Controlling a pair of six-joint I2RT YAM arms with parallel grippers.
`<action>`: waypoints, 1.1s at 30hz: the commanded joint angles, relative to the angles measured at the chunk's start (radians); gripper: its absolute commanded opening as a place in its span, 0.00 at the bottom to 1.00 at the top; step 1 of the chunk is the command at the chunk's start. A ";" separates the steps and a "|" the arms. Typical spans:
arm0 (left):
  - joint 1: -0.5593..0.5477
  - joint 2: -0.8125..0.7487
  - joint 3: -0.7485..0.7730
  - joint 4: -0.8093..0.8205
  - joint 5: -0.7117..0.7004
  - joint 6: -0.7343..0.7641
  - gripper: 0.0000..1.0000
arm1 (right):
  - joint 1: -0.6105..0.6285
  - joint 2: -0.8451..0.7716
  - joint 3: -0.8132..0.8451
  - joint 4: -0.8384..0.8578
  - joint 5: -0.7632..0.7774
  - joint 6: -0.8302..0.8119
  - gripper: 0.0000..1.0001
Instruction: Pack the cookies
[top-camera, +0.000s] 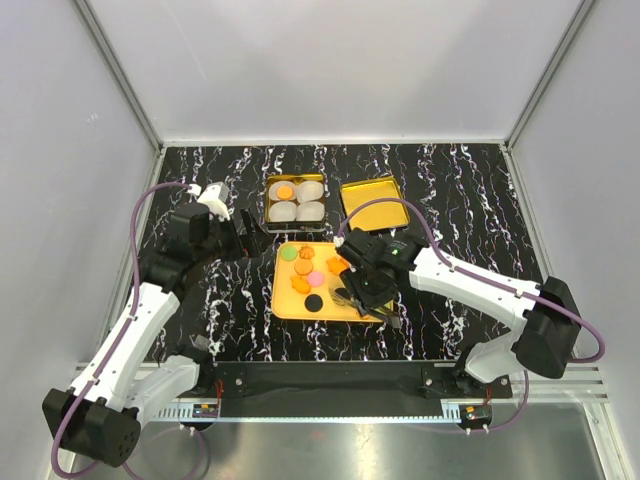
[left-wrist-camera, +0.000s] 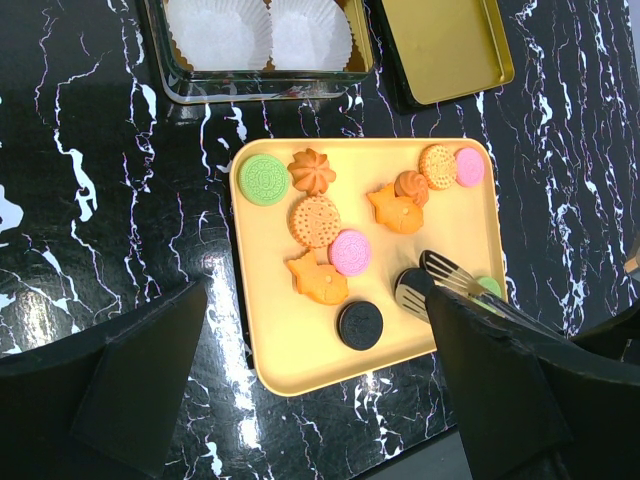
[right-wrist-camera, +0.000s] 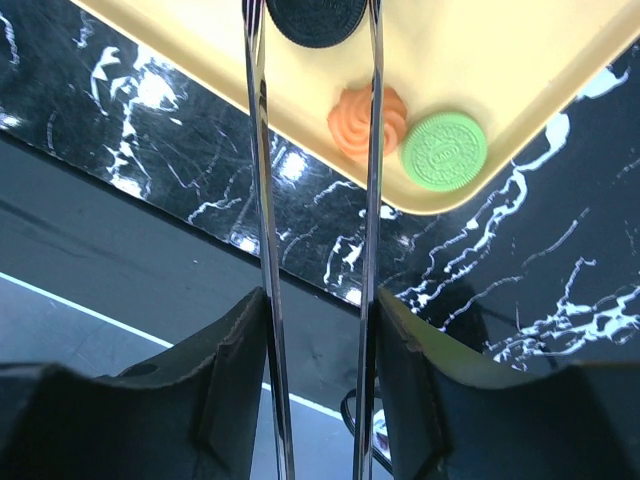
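Several cookies (left-wrist-camera: 318, 220) in orange, pink, green and black lie on a yellow tray (left-wrist-camera: 300, 355). My right gripper (right-wrist-camera: 318, 320) is shut on metal tongs (right-wrist-camera: 258, 200). The tong tips sit either side of a black cookie (right-wrist-camera: 315, 18) near the tray's front right, which also shows in the left wrist view (left-wrist-camera: 412, 282). An orange swirl cookie (right-wrist-camera: 366, 120) and a green cookie (right-wrist-camera: 444, 150) lie beside it. Another black cookie (left-wrist-camera: 359, 325) lies loose. My left gripper (left-wrist-camera: 320, 400) is open and empty, above the table left of the tray (top-camera: 285, 305).
A gold tin (top-camera: 296, 200) with white cup liners stands behind the tray; one liner holds an orange cookie (top-camera: 284, 190). Its lid (top-camera: 374, 203) lies to the right of it. White walls enclose the black marbled table (top-camera: 460, 200).
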 joint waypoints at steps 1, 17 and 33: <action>0.005 -0.003 -0.005 0.047 0.021 -0.003 0.99 | 0.011 -0.028 0.047 -0.051 0.044 -0.008 0.50; 0.005 -0.005 -0.006 0.049 0.025 -0.004 0.99 | 0.009 -0.005 0.171 -0.052 0.113 -0.025 0.45; 0.005 -0.013 -0.005 0.050 0.032 -0.003 0.99 | -0.138 0.160 0.470 0.049 0.099 -0.118 0.45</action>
